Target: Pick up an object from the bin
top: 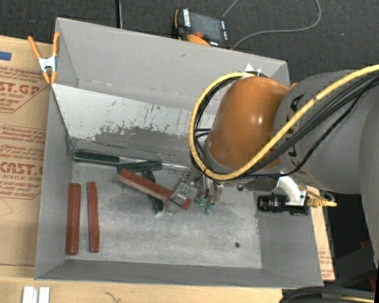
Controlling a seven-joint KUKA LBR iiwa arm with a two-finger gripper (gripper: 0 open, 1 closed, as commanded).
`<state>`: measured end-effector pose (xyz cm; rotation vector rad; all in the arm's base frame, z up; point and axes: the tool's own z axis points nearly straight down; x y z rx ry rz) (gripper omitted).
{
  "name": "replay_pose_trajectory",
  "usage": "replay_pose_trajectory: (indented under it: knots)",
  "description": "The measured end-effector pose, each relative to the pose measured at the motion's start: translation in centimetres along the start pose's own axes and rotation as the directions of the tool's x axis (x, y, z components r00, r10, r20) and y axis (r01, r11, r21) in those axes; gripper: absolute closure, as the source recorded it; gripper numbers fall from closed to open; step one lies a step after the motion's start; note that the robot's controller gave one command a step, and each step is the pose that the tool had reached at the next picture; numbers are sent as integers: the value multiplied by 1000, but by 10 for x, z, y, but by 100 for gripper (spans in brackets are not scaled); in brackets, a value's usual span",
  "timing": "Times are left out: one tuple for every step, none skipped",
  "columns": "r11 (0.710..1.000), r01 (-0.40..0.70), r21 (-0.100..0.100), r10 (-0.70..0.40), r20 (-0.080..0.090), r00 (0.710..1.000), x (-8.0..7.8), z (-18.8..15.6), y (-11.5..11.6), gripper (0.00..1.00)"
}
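Observation:
My gripper [195,199] hangs low over the middle of the bin, under the arm's orange dome. It is closed on a red-brown flat bar, near the bar's right end. The bar [145,185] slants out to the left. Behind the bar, separate dark green sticks lie along the foot of the back wall.
Two red-brown sticks [73,218] [93,216] lie side by side near the bin's left wall. A small dark speck [236,244] sits on the floor at front right. The arm and its cables cover the bin's right side.

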<state>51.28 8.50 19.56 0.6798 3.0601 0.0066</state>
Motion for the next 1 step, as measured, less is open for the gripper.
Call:
replay_pose_trajectory:
  knots:
    - [900,435,2,-435,-1,900,2,-85,-6,100]
